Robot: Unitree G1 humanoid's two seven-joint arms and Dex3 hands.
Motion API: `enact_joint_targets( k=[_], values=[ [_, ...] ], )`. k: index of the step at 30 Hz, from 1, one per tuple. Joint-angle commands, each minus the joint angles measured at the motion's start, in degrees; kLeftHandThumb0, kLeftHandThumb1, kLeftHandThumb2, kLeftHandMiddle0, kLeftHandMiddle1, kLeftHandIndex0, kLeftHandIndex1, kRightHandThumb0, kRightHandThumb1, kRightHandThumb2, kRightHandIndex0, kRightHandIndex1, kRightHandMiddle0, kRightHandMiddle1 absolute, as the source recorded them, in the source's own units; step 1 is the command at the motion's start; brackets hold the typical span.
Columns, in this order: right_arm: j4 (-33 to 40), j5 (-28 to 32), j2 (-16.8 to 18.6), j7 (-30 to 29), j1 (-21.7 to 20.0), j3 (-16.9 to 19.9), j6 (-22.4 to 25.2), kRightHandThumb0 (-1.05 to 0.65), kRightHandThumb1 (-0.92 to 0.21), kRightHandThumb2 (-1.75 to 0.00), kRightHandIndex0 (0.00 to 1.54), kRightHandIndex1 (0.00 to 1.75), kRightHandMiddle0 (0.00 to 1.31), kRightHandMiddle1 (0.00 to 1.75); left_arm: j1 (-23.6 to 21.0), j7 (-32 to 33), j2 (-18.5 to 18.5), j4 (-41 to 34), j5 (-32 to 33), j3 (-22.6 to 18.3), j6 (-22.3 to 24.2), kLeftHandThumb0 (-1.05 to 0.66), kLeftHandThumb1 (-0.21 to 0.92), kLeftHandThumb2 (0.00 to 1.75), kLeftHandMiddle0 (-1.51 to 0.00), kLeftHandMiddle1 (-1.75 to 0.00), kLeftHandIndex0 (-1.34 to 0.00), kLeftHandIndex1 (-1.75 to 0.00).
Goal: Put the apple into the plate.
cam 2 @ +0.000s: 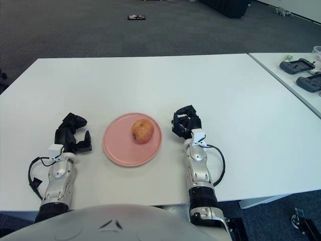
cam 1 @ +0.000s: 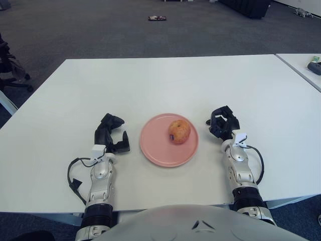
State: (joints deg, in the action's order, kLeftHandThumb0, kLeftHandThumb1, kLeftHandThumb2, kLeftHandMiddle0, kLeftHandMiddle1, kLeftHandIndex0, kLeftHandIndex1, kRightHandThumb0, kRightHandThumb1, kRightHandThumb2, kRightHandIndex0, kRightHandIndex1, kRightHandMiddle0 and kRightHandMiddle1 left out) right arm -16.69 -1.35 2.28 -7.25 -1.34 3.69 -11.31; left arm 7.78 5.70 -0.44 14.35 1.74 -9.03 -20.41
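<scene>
An apple (cam 1: 179,131) sits on a pink plate (cam 1: 159,150) on the white worktop (cam 1: 165,85), between both hands. The left hand (cam 1: 111,134) shows left of the plate, the right hand (cam 1: 223,123) just right; both have loosely curled fingers and hold nothing. No writing is readable.
</scene>
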Motion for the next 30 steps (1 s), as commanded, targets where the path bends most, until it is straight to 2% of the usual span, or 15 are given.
enact_joint_targets(
  k=[1, 30],
  values=[
    [-1.14, -0.39, 0.43, -0.64, 1.18, -0.12, 1.47, -0.39, -0.63, -0.93, 0.59, 1.37, 0.37, 1.75, 0.82, -0.63, 0.02, 1.74, 0.36, 0.08, 1.14, -0.01, -0.07, 1.75, -0.93, -1.75, -0.68, -1.68],
    [0.57, -0.48, 0.99, -1.96, 2.56, -0.65, -0.37, -0.39, -0.61, -0.96, 0.61, 1.37, 0.38, 1.75, 1.58, -1.95, 0.11, 0.26, 0.98, 0.3, 1.46, -0.01, -0.06, 1.75, -0.92, -1.75, -0.66, -1.71]
  ],
)
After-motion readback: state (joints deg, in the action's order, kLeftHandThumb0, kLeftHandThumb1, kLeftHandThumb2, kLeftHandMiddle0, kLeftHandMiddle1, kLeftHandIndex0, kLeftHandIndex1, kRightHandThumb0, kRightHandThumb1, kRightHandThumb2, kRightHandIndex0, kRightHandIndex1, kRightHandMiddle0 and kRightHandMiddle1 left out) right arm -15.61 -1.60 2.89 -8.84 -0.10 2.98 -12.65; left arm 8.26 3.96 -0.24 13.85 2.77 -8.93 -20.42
